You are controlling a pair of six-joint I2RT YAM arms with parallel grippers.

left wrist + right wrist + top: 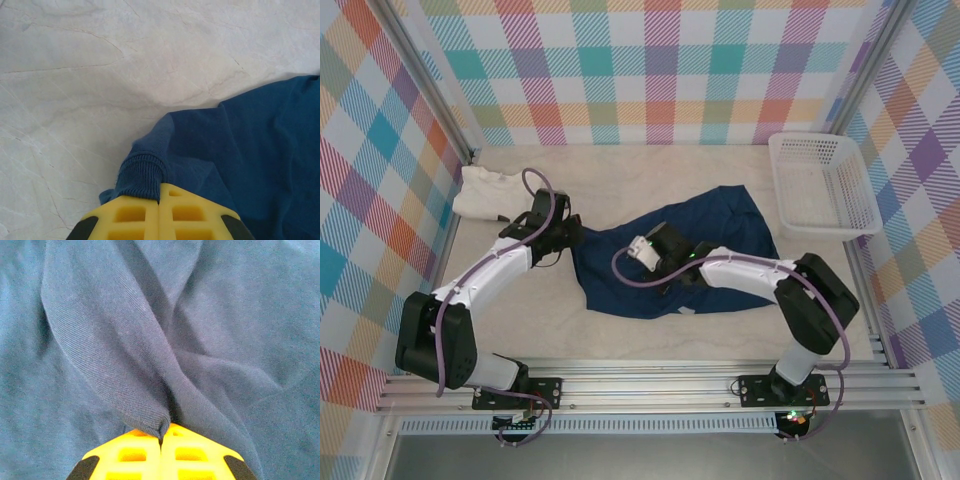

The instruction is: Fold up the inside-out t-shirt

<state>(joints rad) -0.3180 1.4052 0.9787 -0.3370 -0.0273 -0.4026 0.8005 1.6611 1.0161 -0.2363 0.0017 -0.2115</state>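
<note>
From above: inside-out t-shirt point(735, 215) rumpled on the table point(650, 170), roughly central, long axis slanting from near-left to far-right, far end close to the white basket point(778, 185). At its left edge, left gripper point(576, 238); down on the cloth near its middle, right gripper point(668, 250). Both in contact with the garment, so neither arm nearer than the other. Cloth running rightward from the left pinch and out to both sides of the right one. Off at the far-left corner, cream folded shirt point(485, 190), just behind the left arm and apart from the navy cloth. From the left wrist: left gripper point(159, 192) with yellow fingers point(130, 217) pressed together, clamped on a ribbed edge of the t-shirt point(250, 150), collar or cuff impossible to tell, the rest fanning away to the right over bare table point(100, 75). From the right wrist: right gripper point(161, 435) likewise closed, nipping the tip of a raised ridge of navy fabric point(125, 365), creases spreading away ahead. By judgement: no fold made yet, cloth not flat. Probably next, drawing the two pinches apart along that slanted axis to spread the shirt. Possible trouble: the mid-cloth pinch catching both layers and dragging rather than opening them.
</note>
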